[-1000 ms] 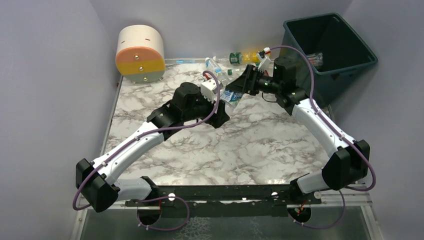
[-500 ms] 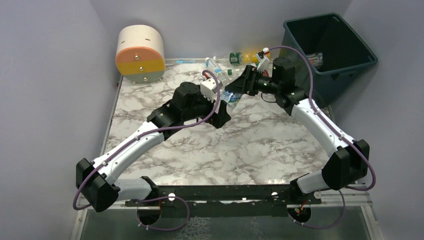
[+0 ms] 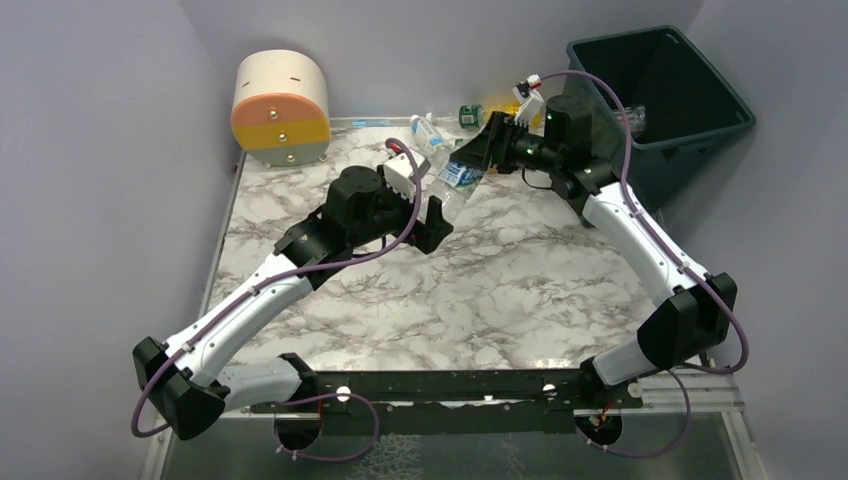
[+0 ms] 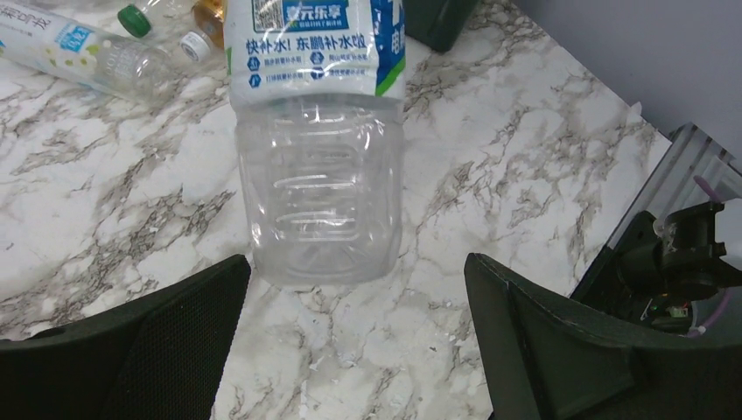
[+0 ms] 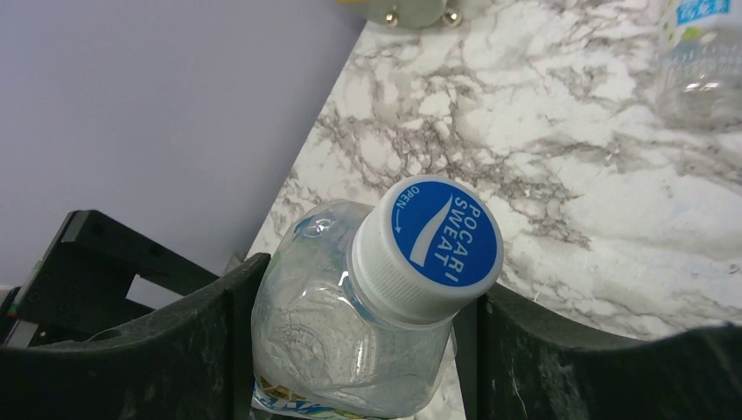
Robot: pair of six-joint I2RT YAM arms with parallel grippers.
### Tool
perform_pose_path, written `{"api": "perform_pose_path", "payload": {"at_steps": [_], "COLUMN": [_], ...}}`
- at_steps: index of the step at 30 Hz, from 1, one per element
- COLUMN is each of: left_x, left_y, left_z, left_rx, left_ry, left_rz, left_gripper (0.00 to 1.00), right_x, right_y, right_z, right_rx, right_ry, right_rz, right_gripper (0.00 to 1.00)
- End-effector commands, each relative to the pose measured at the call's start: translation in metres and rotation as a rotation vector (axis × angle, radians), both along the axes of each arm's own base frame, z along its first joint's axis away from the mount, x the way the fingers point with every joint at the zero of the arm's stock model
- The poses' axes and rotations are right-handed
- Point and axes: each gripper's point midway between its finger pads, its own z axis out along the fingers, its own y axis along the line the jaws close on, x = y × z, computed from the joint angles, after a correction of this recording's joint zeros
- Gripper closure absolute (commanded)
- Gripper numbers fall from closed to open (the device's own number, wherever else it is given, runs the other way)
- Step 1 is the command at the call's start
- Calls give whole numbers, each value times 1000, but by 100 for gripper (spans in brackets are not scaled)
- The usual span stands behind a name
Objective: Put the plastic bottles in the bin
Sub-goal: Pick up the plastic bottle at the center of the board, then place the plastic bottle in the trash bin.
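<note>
A clear plastic bottle [image 3: 456,178] with a blue-and-white label and a blue-topped white cap [image 5: 426,248] hangs tilted over the table's back middle. My right gripper [image 3: 482,152] is shut on its neck end, and in the right wrist view both fingers [image 5: 175,350] press its shoulder. My left gripper [image 3: 437,212] stands open just below the bottle's base [image 4: 319,188], apart from it, with bare marble between the fingers [image 4: 569,350]. The dark teal bin [image 3: 700,125] sits at the back right with one bottle [image 3: 630,118] inside. More bottles [image 3: 430,132] lie near the back wall.
A round cream, orange and yellow drum [image 3: 281,108] stands at the back left. Loose bottles [image 4: 87,52] lie on the marble table [image 3: 520,280] behind the left gripper, one with a green cap [image 4: 131,17]. Walls close in on the left and at the back.
My left gripper opened, let go of the bottle and drew back slightly left. My right gripper tightened on the bottle's neck end and lifted it a little toward the back.
</note>
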Motion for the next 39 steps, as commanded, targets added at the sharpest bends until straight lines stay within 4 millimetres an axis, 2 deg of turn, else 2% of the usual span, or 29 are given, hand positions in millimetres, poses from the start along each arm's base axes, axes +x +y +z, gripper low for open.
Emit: {"api": "perform_pose_path", "payload": {"at_steps": [1,5,11,18,19,25,32,35,39], "left_x": [-1,-1,-2,0,0,-1,0,0,0], "left_y": [8,10,13,13,13,13,11,10,9], "left_z": [40,41,39,35,34,24,16,13,12], "left_rx": [-57,-51,-40,-29,-28,-15,-7,0,1], "left_ry": [-88,-91,-92,-87,-85,-67,-45,-42,-40], "left_rz": [31,38,45,49,47,47,43,43,39], "left_gripper": [1,1,1,1,1,1,1,1,1], "right_x": [24,48,77,100,103,113,116,116,120], "right_y": [-14,-41,-92,-161,-176,-246,-317,-339,-357], "right_z": [19,41,87,132,137,155,172,174,173], "right_rx": [-62,-92,-118,-129,-132,-137,-101,-52,-9], "right_ry": [-78,-135,-231,-328,-340,-378,-410,-409,-404], "right_rz": [-83,-168,-309,-497,-536,-713,-915,-958,-1008], "right_gripper": [34,34,34,33,33,33,33,34,34]}}
